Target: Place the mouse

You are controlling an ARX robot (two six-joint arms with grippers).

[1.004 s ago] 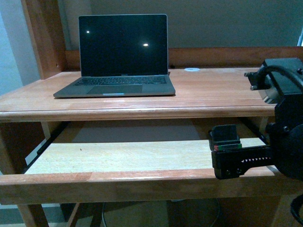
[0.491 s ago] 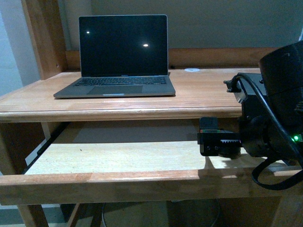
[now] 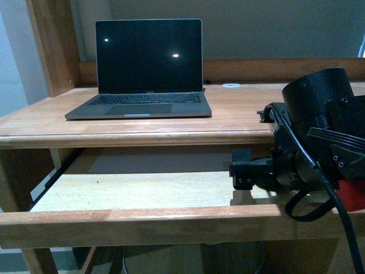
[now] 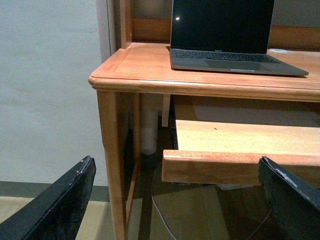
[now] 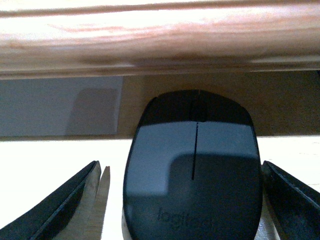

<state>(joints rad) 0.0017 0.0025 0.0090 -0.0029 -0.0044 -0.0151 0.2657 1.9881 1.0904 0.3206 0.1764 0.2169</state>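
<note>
The right gripper (image 3: 242, 173) has its fingers (image 5: 75, 200) apart, flanking the black mouse (image 5: 192, 165), which rests on the pale pull-out shelf (image 3: 131, 191) under the table (image 3: 239, 108) — it is yet to be grasped. Next, it should close on the mouse and lift it off the shelf. The left gripper (image 4: 176, 162) is also spread, idle.

1 laptop (image 3: 142, 74), 1 mouse (image 5: 192, 165), 1 desk (image 3: 239, 105) w/ 1 tray (image 3: 142, 188).

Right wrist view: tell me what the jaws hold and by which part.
Nothing looks gripped. The mouse lies between the open jaws of the right gripper, with bare tray showing along one flank. The left gripper is open and empty.
</note>
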